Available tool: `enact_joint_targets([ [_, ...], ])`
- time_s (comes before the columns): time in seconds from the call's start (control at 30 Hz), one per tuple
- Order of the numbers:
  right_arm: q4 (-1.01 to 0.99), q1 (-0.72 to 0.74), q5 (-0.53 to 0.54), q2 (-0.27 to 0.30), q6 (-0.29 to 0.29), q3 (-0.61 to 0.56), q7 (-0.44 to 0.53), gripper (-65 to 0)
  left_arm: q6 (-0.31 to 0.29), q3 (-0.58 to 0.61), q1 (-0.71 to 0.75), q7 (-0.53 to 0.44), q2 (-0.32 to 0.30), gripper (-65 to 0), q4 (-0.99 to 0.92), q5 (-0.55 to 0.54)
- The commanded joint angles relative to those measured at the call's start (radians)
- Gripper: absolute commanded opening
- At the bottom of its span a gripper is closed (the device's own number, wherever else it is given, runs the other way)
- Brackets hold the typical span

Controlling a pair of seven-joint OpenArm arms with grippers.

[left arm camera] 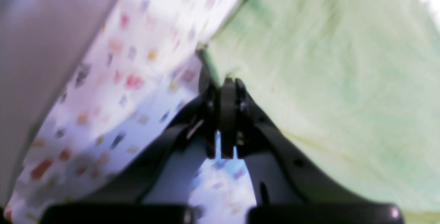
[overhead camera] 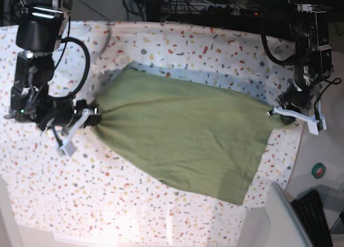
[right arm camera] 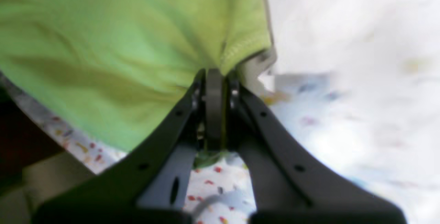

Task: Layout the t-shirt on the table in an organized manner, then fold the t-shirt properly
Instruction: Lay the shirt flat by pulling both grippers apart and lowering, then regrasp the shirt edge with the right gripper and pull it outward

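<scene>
T-shirt (overhead camera: 183,134) is stretched above the bench (overhead camera: 107,204), pinched by left end effector (overhead camera: 284,108) and right end effector (overhead camera: 92,116); folding is not begun.

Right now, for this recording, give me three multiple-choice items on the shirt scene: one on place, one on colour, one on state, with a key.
1. Where does the left claw grip the plain olive-green cloth t-shirt?
A. at its edge
B. at its middle
C. nowhere

2. What colour is the cloth on the flat speckled table?
A. plain blue
B. white with coloured flecks
C. black

3. How is the shirt held?
A. by the right claw only
B. stretched between both shut claws
C. folded and released

Key: 1 A, the left wrist view shows the claw pinching a hem; 2 B, flecks show in every view; 3 B, the base view shows the shirt spanning both claws.
</scene>
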Motion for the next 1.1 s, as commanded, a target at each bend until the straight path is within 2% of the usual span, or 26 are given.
enact_joint_targets([
  [0.0,0.075,0.035,0.022,0.005,-0.034,-0.005,-0.011,-65.0,-0.006,-0.008,-0.023,-0.027,0.009,-65.0,0.035,-0.003],
  [0.07,0.113,0.078,0.022,-0.008,-0.166,-0.011,-0.037,-65.0,-0.006,-0.01,-0.057,-0.028,0.046,-65.0,0.036,-0.003],
  [0.13,0.03,0.153,0.019,-0.018,-0.268,-0.058,-0.006,-65.0,-0.006,-0.01,-0.092,-0.028,0.075,-65.0,0.006,0.0],
  [0.27,-0.363,0.397,0.004,0.003,-0.433,-0.272,0.143,-65.0,-0.006,-0.01,-0.158,-0.028,0.114,-65.0,-0.12,0.005],
  [0.33,-0.614,0.532,-0.021,-0.004,-0.51,-0.413,0.272,-65.0,-0.003,-0.01,-0.181,-0.03,0.114,-65.0,-0.198,0.007],
  [0.4,-0.789,0.617,-0.022,-0.027,-0.516,-0.52,0.376,-65.0,-0.003,-0.01,-0.187,-0.03,0.109,-65.0,-0.243,0.007],
  [0.43,-0.829,0.638,-0.022,-0.035,-0.516,-0.555,0.397,-60.2,-0.003,-0.01,-0.186,-0.03,0.106,-65.0,-0.248,0.007],
  [0.5,-0.818,0.641,-0.022,-0.032,-0.516,-0.594,0.402,-39.9,-0.003,-0.01,-0.172,-0.03,0.086,-65.0,-0.238,0.007],
  [0.53,-0.781,0.623,-0.022,-0.02,-0.516,-0.595,0.397,-31.8,-0.003,-0.01,-0.164,-0.03,0.078,-65.0,-0.231,0.007],
  [0.57,-0.709,0.586,-0.022,0.008,-0.516,-0.594,0.37,-27.3,-0.003,-0.01,-0.155,-0.03,0.074,-65.0,-0.218,0.007],
  [0.67,-0.381,0.434,-0.021,0.075,-0.516,-0.557,0.299,-27.5,-0.003,-0.01,-0.124,-0.03,0.052,-65.0,-0.182,0.007],
  [0.77,0.047,0.173,-0.021,0.088,-0.516,-0.359,0.281,-28.4,-0.003,-0.01,-0.089,-0.03,0.02,-65.0,-0.159,0.007],
  [0.83,0.225,0.037,-0.021,0.085,-0.521,-0.264,0.276,-28.4,-0.003,-0.01,-0.08,-0.03,0.008,-65.0,-0.152,0.007],
  [0.93,0.306,-0.126,-0.021,0.042,-0.521,-0.189,0.276,-29.1,-0.003,-0.01,-0.061,-0.03,0.008,-65.0,-0.154,0.007],
  [1.07,0.262,-0.246,-0.021,-0.008,-0.511,-0.144,0.313,-28.7,-0.003,-0.01,-0.052,-0.03,0.009,-65.0,-0.154,0.007],
])
